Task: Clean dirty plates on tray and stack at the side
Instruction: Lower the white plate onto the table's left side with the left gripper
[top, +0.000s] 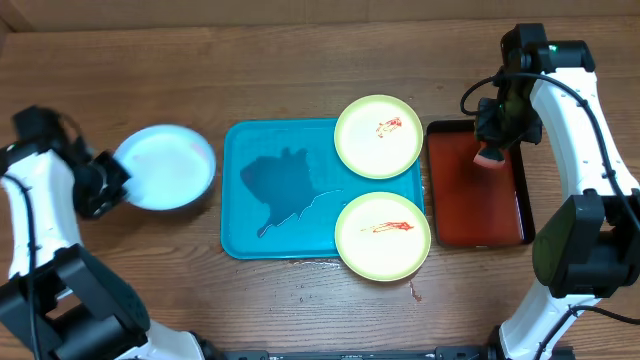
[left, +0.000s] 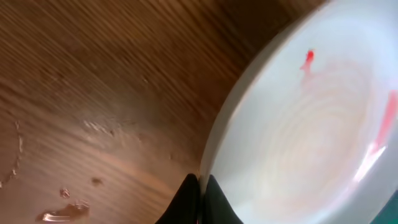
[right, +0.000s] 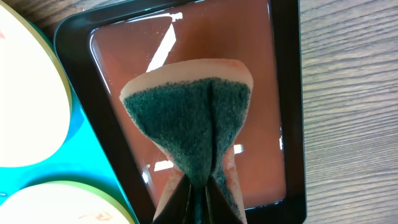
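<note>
Cleaning step in hand: by my reading, the white plate (top: 165, 167) is being set down on the desk; red streaks are showing on it in the left wrist view.
Left claw (top: 103, 186): pinching narrowly over the white plate's left rim.
Right claw (top: 492, 150): clamping tight on a sponge (top: 491, 156), whose green scouring face is pointing toward the wrist camera.
White plate's place: sitting off the blue tray (top: 235, 230), over the desk (top: 300, 60) toward its left edge; whether it is resting flat or still slightly raised, I cannot tell.
Other plates: the far green plate (top: 378, 135) and the near green plate (top: 382, 236) are lying at the blue tray's right edge, each overhanging the rim and each carrying a red smear.
Doing it well: the sponge is hanging well apart from the white plate, so the right arm would face a long reach across. The left pinch is needing to be firm enough that the plate is not sliding loose on the way down.
Red tray (top: 478, 215): lying just beside the blue tray's right edge, directly under the sponge.
In the way: both green plates are sitting between sponge and white plate, so a low pass is risking a knock.
Puddle (top: 285, 190): spreading dark over the blue tray's floor.
Red spot (top: 413, 292): marking the desk just beside the near green plate.
</note>
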